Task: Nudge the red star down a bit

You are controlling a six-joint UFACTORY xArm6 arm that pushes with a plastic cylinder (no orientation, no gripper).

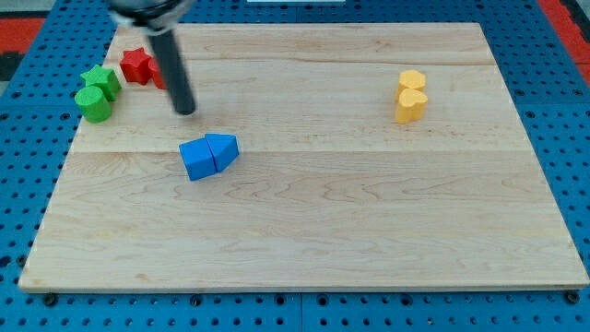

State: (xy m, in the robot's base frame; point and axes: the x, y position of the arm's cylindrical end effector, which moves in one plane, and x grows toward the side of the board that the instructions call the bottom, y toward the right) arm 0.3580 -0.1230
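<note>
Red star [137, 65]: sits near the view's top-left corner of the tabletop, in full view.
Tabletop [369, 221]: pale wooden board, largest thing in view.
Blue blocks [208, 155]: two touching, below my tip.
Yellow blocks [411, 96]: two touching, far toward the view's right.
Green blocks [97, 91]: a star and a round one, just left of the red star.
End effector: a bare rod with nothing to open or close; it holds nothing.
My tip [185, 111]: is below and right of the red star, apart from it.
Key relation: the star lies up-left of my tip, so I judge I must get above it before pushing down.
</note>
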